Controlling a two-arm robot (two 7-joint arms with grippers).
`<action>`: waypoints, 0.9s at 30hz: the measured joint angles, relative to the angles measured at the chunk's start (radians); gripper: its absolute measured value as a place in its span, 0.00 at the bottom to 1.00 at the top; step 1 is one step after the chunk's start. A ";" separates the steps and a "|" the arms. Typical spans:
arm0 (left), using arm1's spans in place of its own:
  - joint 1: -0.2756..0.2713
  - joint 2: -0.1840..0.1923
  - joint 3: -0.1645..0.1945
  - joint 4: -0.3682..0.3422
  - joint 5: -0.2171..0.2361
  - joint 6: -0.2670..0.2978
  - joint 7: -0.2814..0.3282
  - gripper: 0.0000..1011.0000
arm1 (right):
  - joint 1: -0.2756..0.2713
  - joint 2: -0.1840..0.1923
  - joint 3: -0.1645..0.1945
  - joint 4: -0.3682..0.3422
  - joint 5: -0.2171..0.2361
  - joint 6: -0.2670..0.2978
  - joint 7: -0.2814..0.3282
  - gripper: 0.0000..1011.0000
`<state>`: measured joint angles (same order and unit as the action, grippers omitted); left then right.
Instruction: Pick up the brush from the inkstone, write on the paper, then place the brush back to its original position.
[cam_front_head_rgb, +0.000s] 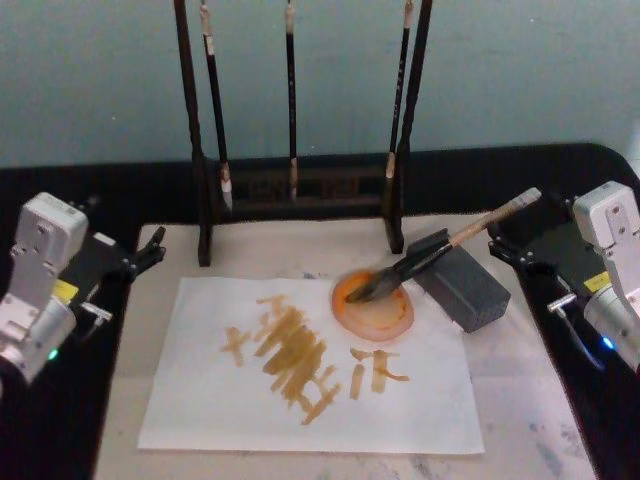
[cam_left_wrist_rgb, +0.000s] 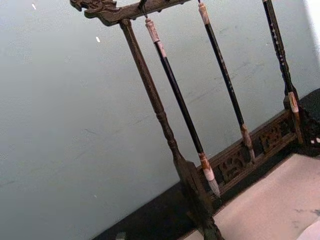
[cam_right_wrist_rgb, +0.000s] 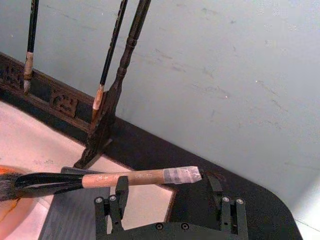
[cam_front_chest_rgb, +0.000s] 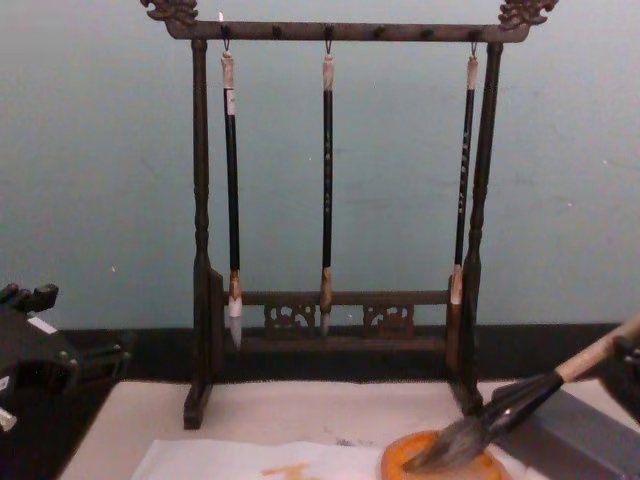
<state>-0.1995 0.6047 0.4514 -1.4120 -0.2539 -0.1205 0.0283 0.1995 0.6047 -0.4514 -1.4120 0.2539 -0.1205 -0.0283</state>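
Note:
The brush (cam_front_head_rgb: 440, 247) lies slanted, its bushy tuft in a round orange dish (cam_front_head_rgb: 373, 305) and its black shaft across the inkstone (cam_front_head_rgb: 462, 283), a dark grey block. Its tan handle end points to the back right. In the right wrist view, the brush (cam_right_wrist_rgb: 135, 178) lies just past the fingertips of my open right gripper (cam_right_wrist_rgb: 167, 187), which holds nothing. From the head view, that right gripper (cam_front_head_rgb: 503, 247) sits right of the inkstone, near the handle. The paper (cam_front_head_rgb: 200, 400), white with orange-yellow strokes, lies front centre. My left gripper (cam_front_head_rgb: 147, 250) rests at the mat's left edge.
A dark wooden brush rack (cam_front_head_rgb: 300, 190) stands at the back with three thin brushes (cam_front_chest_rgb: 327, 180) hanging from it. The beige mat (cam_front_head_rgb: 540, 400) lies under the paper, the dish and the inkstone, on a black table. A blue-grey wall is behind.

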 joint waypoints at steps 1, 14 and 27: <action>0.000 0.000 0.000 0.000 0.000 0.000 0.000 1.00 | 0.000 0.000 0.000 0.000 0.000 0.000 0.000 0.99; 0.000 0.000 0.000 0.000 0.000 0.000 0.000 1.00 | 0.000 0.000 0.000 0.000 0.000 0.000 0.000 0.99; 0.000 0.000 0.000 0.000 0.000 0.000 0.000 1.00 | -0.007 -0.003 0.007 -0.005 0.000 0.000 0.006 0.99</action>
<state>-0.1995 0.6047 0.4514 -1.4120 -0.2539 -0.1205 0.0283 0.1922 0.6021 -0.4439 -1.4169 0.2535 -0.1202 -0.0227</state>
